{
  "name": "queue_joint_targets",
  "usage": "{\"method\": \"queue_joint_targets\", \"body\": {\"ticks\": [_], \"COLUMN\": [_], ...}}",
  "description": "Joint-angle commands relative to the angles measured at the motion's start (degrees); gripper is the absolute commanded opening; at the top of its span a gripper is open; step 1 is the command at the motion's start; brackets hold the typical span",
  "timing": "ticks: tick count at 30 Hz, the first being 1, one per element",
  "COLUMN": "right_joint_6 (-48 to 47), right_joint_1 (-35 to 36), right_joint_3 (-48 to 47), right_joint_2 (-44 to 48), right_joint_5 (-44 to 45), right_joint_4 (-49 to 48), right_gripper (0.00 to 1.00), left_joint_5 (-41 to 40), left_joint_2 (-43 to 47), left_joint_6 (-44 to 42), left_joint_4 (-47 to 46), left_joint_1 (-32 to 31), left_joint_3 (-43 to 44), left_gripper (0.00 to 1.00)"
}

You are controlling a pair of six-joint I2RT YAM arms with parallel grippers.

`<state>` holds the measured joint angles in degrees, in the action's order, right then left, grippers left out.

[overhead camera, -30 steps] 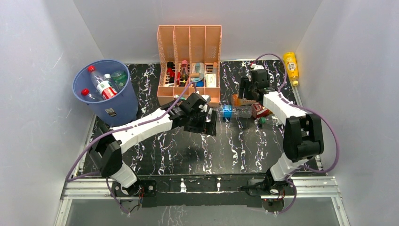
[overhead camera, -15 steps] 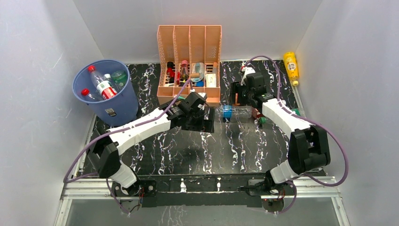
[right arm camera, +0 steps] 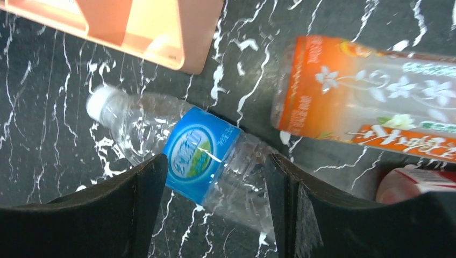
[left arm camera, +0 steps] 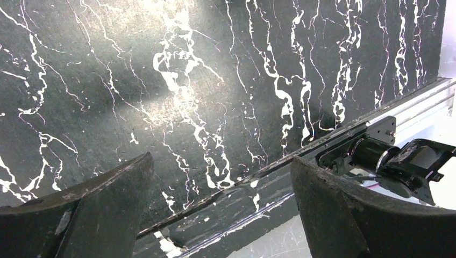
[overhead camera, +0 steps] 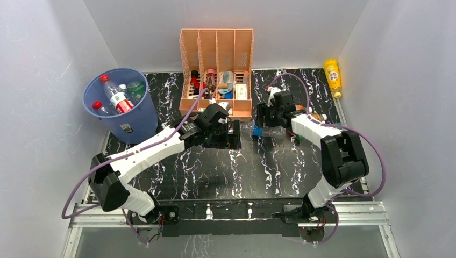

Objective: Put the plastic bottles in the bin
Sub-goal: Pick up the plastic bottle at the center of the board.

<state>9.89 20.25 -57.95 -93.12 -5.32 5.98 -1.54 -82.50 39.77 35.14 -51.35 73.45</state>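
Crumpled clear blue-labelled bottle (right arm camera: pixel 200 157) between the right hand's (right arm camera: pixel 215 185) matte black fingers (right arm camera: pixel 115 215)

The bucket (overhead camera: pixel 119 105) stands at the far left corner of the table (overhead camera: pixel 215 177), with bottles (overhead camera: pixel 114 95) in it. To its right, at the far edge, stands the desk organizer (overhead camera: pixel 216 51). Just before the organizer's right end a water bottle (right arm camera: pixel 199 156) lies on its side, between the fingers of the right gripper (right arm camera: pixel 215 166). The left gripper (overhead camera: pixel 234 137) hangs just left of it. A juice bottle (right arm camera: pixel 371 113) lies just right of the water bottle, and a second juice bottle (overhead camera: pixel 333 77) lies in the far right corner
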Motion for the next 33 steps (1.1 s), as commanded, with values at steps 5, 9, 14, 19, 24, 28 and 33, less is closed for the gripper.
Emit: {"method": "queue_joint_targets", "body": {"ticks": [5,9,14,19,24,28,33], "right_joint_6": [0.11,0.51,1.40,2.66,4.10,6.71,9.37], "right_joint_1": [5.14,8.88,13.70,16.99,20.19,21.21,21.32], "right_joint_3": [4.44,6.23,8.67,10.39,10.51,11.94,12.37], "right_joint_2": [5.09,7.50,9.18,8.87,8.15,7.81,6.53], "right_joint_5": [0.07,2.08,5.20,6.61,7.52,8.76,8.65], "right_joint_4": [-0.25,1.06,2.44,2.55,3.43,2.79,2.22], "right_gripper": [0.77,0.77,0.82,0.87,0.84,0.81,0.66], "left_joint_5": [-1.05,-0.92,-1.39,-1.62,-1.08,-0.61,-0.91], "left_joint_2": [1.55,1.45,2.28,3.33,5.32,7.43,9.09], "left_joint_6": [0.13,0.23,0.47,0.83,2.24,3.90,5.25], "left_joint_4": [1.85,1.80,1.78,1.68,-0.11,-2.50,-4.05], "left_joint_1": [-0.15,-0.16,-0.20,-0.21,-0.16,-0.20,-0.21], "left_joint_3": [-0.24,-0.41,-0.72,-1.46,-4.21,-7.08,-9.11], "left_gripper": [0.98,0.98,0.98,0.98,0.98,0.98,0.98]}}
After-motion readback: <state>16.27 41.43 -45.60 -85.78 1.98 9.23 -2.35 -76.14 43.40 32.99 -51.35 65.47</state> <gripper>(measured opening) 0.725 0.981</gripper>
